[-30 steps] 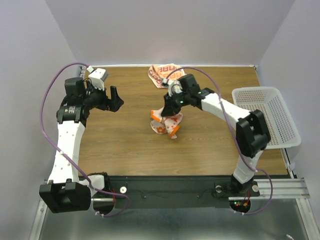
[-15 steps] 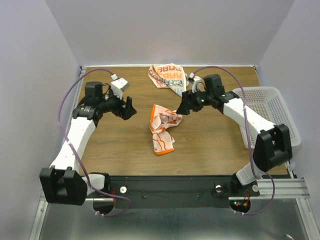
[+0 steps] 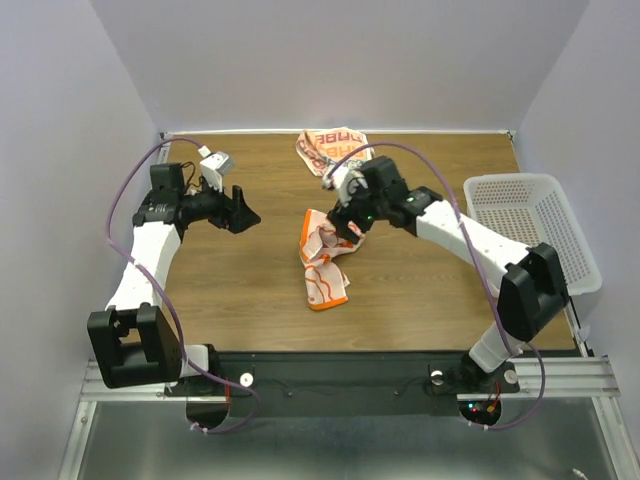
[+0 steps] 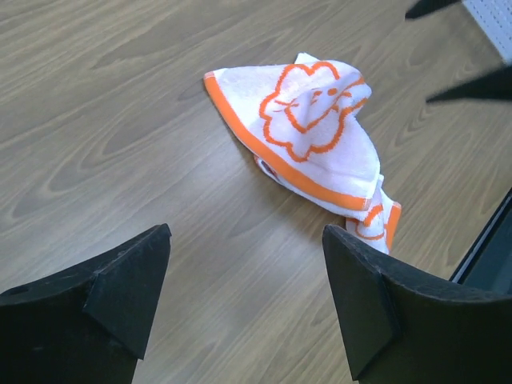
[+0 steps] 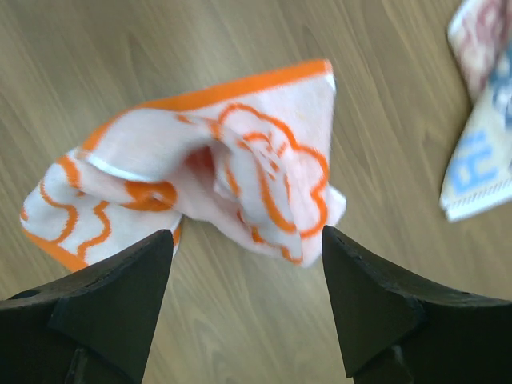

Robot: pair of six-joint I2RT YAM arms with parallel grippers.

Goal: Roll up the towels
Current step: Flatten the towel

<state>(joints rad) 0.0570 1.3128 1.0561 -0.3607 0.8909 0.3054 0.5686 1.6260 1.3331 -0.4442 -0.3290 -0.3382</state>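
Observation:
One towel (image 3: 324,262), white with orange borders and cartoon prints, lies crumpled mid-table; it also shows in the left wrist view (image 4: 316,132) and the right wrist view (image 5: 240,172). The other towel (image 3: 330,150), with blue lettering, lies bunched at the table's back edge, and its corner (image 5: 480,136) shows at the right of the right wrist view. My right gripper (image 3: 345,224) (image 5: 246,234) hovers open over the far end of the crumpled towel, holding nothing. My left gripper (image 3: 243,209) (image 4: 246,232) is open over bare wood, left of that towel.
A white perforated basket (image 3: 545,235) stands at the table's right edge. Purple walls close the table in at the back and on both sides. The wooden tabletop (image 3: 230,280) ends at the black rail with the arm bases.
My right gripper opened and let go of the towel, which now lies on the table. That arm swung right, then came back over the towel. My left arm reached inward, then drew back.

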